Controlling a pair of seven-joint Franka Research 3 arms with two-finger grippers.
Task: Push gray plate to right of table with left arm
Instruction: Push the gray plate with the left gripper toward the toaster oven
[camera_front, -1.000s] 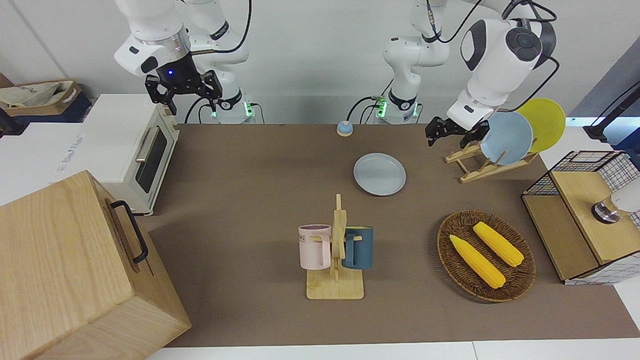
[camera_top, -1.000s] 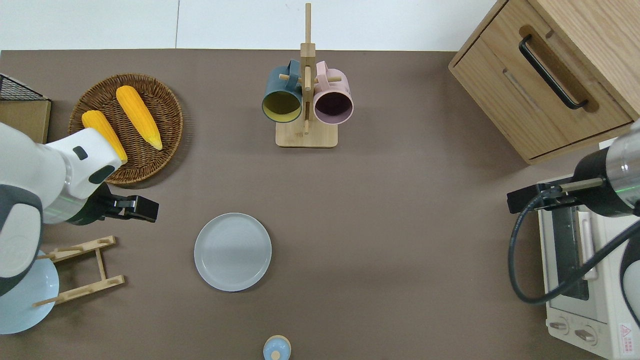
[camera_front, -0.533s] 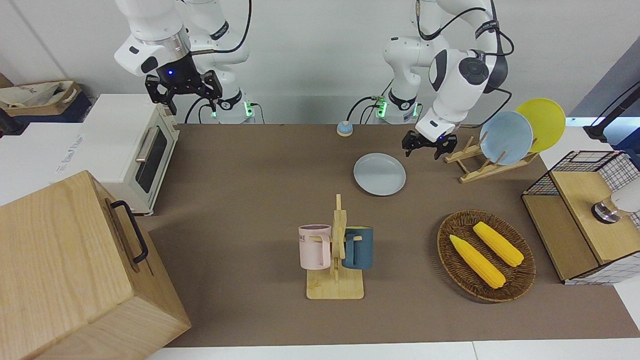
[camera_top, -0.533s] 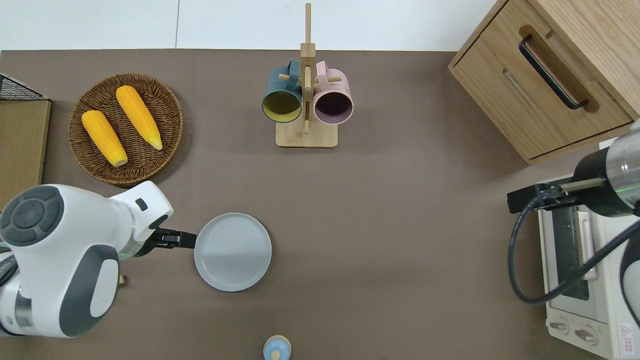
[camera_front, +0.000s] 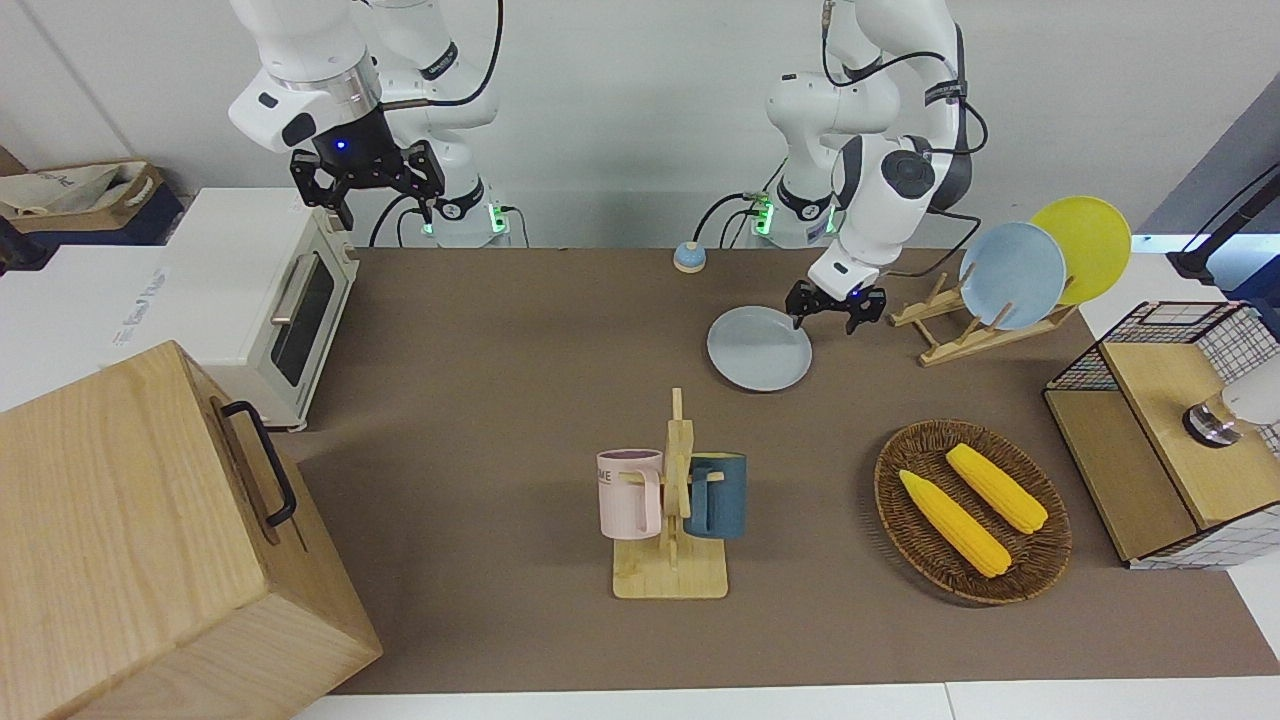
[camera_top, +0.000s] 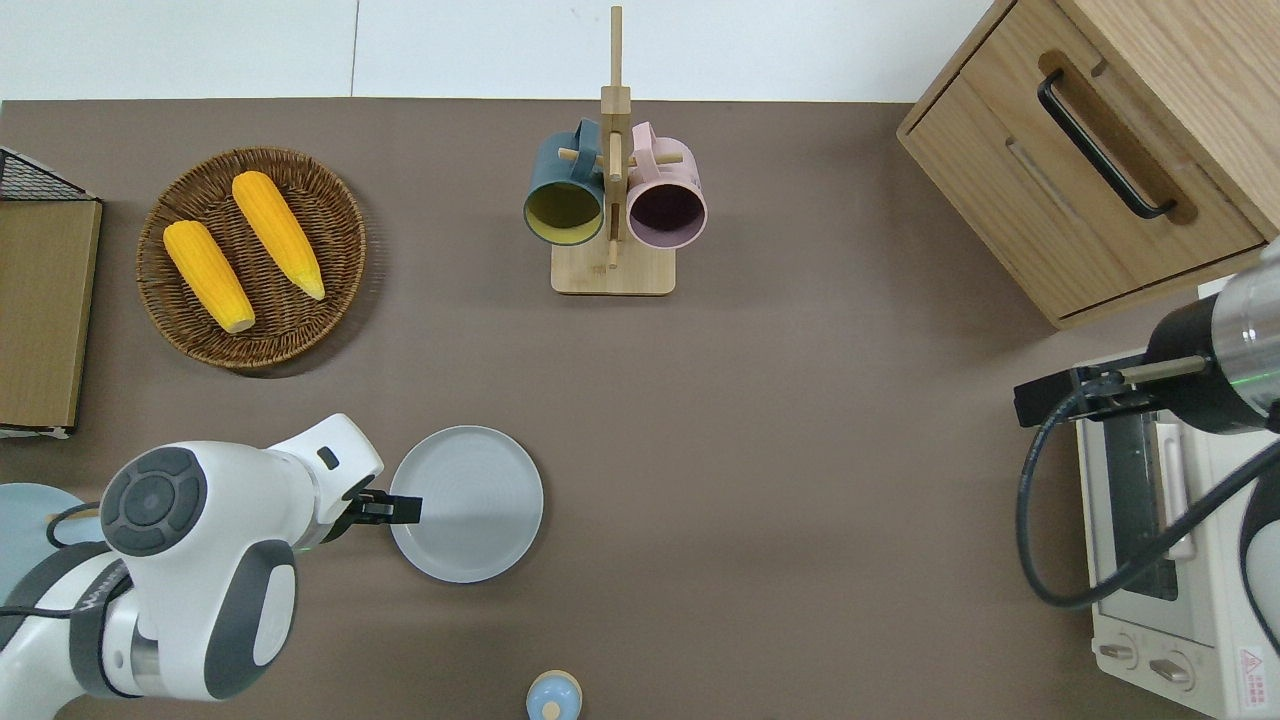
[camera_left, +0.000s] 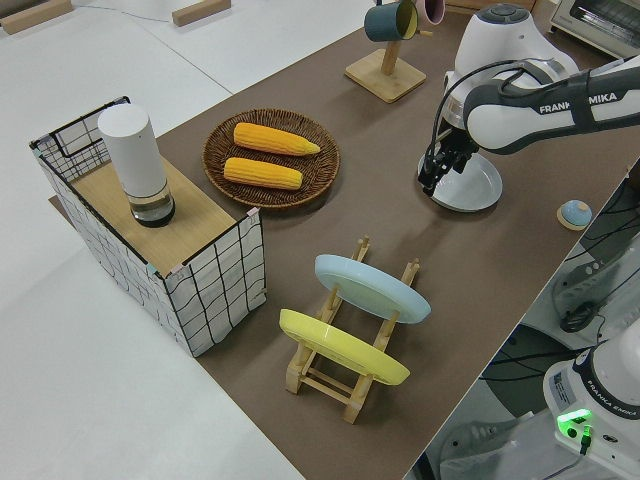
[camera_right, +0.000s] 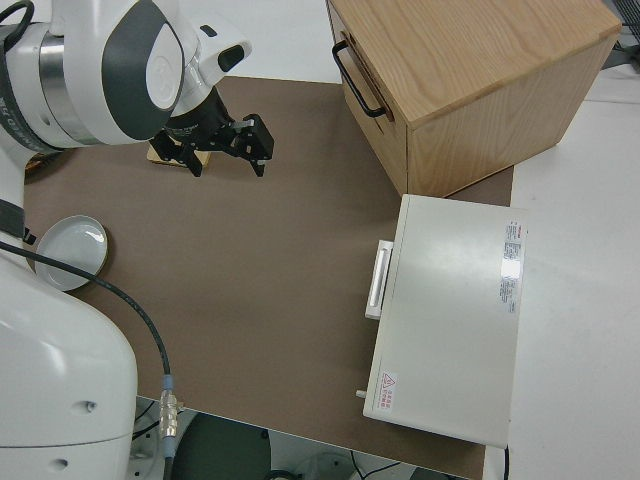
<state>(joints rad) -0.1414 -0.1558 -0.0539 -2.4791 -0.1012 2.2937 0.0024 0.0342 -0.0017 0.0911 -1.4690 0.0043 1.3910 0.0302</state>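
- The round, shallow, pale gray-blue plate lies flat on the long brown worktop with white edges, somewhat toward the left arm's end and closer to the robots than the wooden mug rack.
- The left arm's small black two-finger gripper is low at the plate's rim, on the edge that faces the left arm's end of the worktop; in the overhead view its tips overlap that rim.
- Its fingers stand apart, with a clear gap between them in the front view.
- I cannot tell whether the fingers actually touch the plate or hang just above the rim.
- The right arm is parked, and its black gripper has its fingers spread.
- The mug rack carries a pink mug and a dark teal mug hanging side by side.
- A round woven wicker basket with two yellow corn cobs sits toward the left arm's end, farther from the robots than the plate.
- A slatted wooden dish stand near that end holds a sky-blue plate and a yellow plate on edge.
- A small blue-topped bell sits close to the robots' edge of the worktop.
- A white toaster oven and a large wooden drawer cabinet stand at the right arm's end.
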